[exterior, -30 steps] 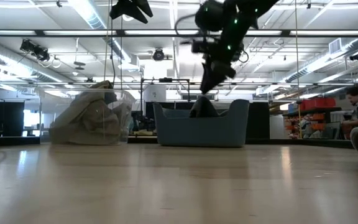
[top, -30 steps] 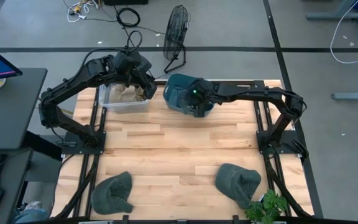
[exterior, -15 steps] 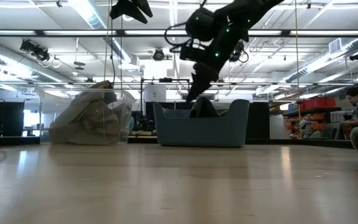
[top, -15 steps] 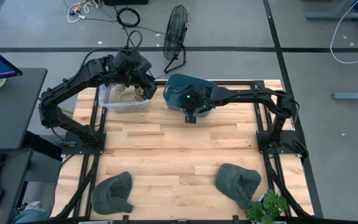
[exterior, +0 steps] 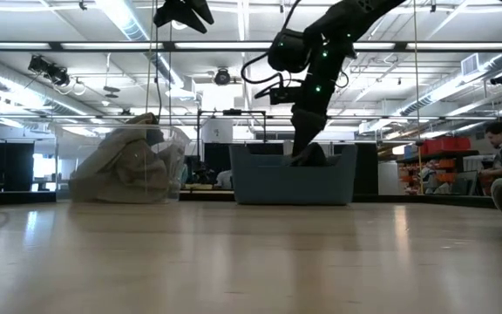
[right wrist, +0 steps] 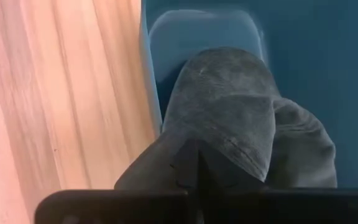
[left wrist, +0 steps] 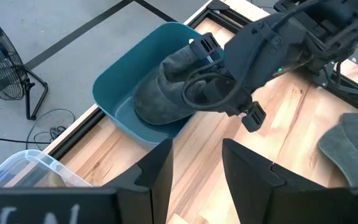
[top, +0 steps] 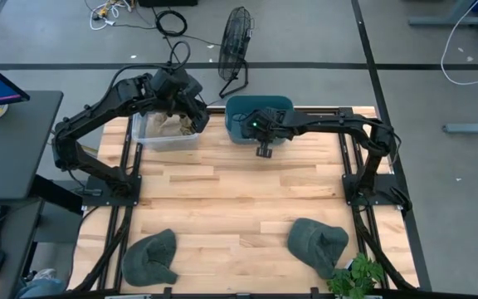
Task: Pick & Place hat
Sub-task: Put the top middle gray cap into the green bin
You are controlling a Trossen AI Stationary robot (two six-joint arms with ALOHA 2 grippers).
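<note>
I am holding a grey hat (left wrist: pixel 166 93) in my right hand (right wrist: pixel 194 168), fingers closed on its fabric, and the hat is sitting down inside the teal bin (top: pixel 247 110) at the far edge of the table (top: pixel 239 199). My left hand (left wrist: pixel 194 168) is hovering with its fingers apart over the clear tub (top: pixel 166 133) of tan cloth just beside the bin, and it is carrying nothing. Two more hats are lying well apart at the near edge, one on the left (top: pixel 150 256) and one on the right (top: pixel 316 243).

As I see it, the risk is in the release. If I am opening while cloth is bunched between my fingers, the hat could be dragging up with me and draping over the bin wall. The bin also looks light, so a snagged lift could be tipping or sliding it toward the table edge.
</note>
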